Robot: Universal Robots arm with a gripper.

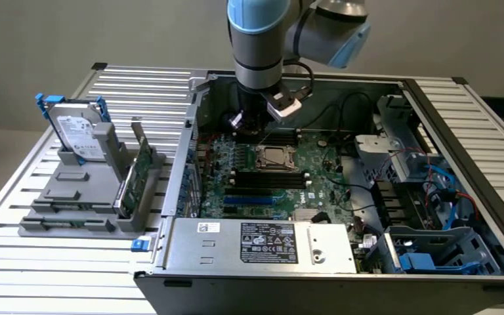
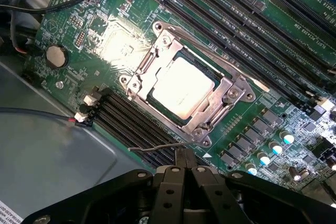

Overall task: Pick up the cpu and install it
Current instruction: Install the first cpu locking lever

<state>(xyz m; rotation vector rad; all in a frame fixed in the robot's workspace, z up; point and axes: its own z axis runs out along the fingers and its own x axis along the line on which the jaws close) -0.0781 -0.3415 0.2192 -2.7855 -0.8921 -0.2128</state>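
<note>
Both black fingers (image 2: 169,184) of the tool (image 2: 184,157) are pressed together with nothing between them. Their tips hang over the green motherboard (image 2: 105,30) at the edge of the processor socket; whether they touch the board I cannot tell. Just past the tips, a thin wire lever (image 2: 157,148) lies across the ends of a bank of black memory slots (image 2: 131,121). Beyond that, the small flat square cpu (image 2: 184,87) with its silvery metal top sits level in the socket. It is enclosed by a silvery steel retention frame (image 2: 233,95) and is apart from the tool.

In the exterior view, a grey metal power-supply box (image 1: 261,243) with a black label and a white label lies nearest, at the front of the open black computer case (image 1: 322,295). Behind it the motherboard spreads across the case floor, with the socket near its middle. Further back, the grey and light-blue robot arm (image 1: 256,39) comes down from above at the socket's far side.

On the exterior view's left, outside the case, 1 grey plastic holder (image 1: 68,220) stands on the slatted metal tabletop (image 1: 42,269). It carries an upright green circuit card (image 1: 140,172) and, further back, a silver rectangular hard drive (image 1: 75,134) in a blue bracket.
</note>
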